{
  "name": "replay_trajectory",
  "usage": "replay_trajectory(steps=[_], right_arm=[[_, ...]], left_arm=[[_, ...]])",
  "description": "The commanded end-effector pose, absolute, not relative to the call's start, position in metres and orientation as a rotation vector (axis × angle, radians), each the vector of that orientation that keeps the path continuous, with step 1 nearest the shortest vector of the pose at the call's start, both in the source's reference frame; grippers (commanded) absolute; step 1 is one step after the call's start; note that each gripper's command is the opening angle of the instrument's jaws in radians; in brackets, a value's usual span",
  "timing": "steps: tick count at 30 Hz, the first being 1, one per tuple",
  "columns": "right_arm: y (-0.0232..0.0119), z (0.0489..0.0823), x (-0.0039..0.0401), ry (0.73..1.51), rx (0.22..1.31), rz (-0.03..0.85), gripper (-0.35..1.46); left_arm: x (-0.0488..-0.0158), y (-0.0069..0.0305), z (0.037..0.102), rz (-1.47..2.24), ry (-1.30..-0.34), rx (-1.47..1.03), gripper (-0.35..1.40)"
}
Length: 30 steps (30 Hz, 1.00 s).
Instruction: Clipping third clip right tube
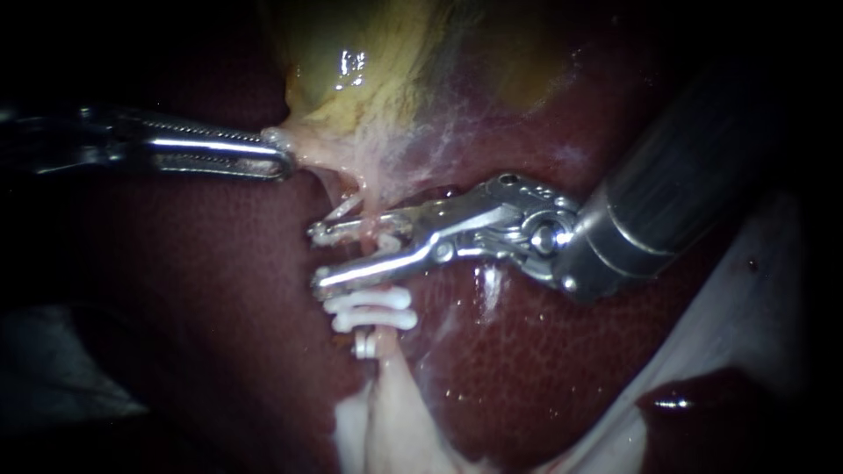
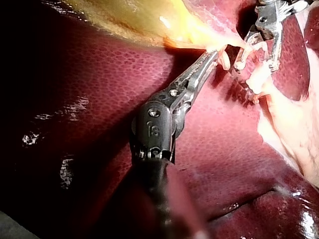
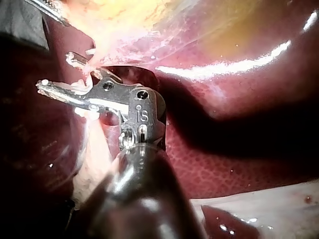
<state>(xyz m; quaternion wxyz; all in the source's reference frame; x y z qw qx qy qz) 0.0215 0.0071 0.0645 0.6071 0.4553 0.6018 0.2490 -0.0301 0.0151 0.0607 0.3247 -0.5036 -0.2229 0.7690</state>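
The right tube (image 1: 383, 242) — likely soft, slick, easily torn — lies between right instrument's (image 1: 317, 257) spread jaws above two clips (image 1: 371, 303); left instrument (image 1: 283, 162) pinches gallbladder (image 1: 351, 83).

endoscope: close, facing tube (image 1: 379, 235) | wrist cameras: arm-mounted, behind instruments, close | shared: tube, liver (image 1: 219, 290)

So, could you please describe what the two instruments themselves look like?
Both are silver metal on dark, glossy round shafts. The left instrument ends in long, slim, finely toothed jaws; the right instrument has a bulkier hinged wrist with visible pins and slender jaws.
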Motion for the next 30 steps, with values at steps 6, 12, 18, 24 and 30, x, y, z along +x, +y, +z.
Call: replay_trajectory(steps=[6, 12, 18, 24, 30], right_arm=[[0.0075, 0.0632, 0.0214, 1.396, 1.059, 0.58, 0.49], [0.0075, 0.0633, 0.0213, 1.396, 1.059, 0.579, 0.39], [0.0073, 0.0632, 0.0208, 1.393, 1.065, 0.581, 0.01], [0.0072, 0.0632, 0.0205, 1.364, 1.109, 0.624, -0.35], [0.0072, 0.0639, 0.0204, 1.335, 1.096, 0.628, -0.35]], left_arm=[[-0.0301, 0.015, 0.0607, 2.016, -0.584, -1.32, -0.35], [-0.0302, 0.015, 0.0607, 2.016, -0.584, -1.32, -0.35], [-0.0302, 0.015, 0.0607, 2.016, -0.584, -1.32, -0.35], [-0.0302, 0.0151, 0.0607, 2.016, -0.584, -1.32, -0.35], [-0.0302, 0.0151, 0.0607, 2.016, -0.584, -1.32, -0.35]])
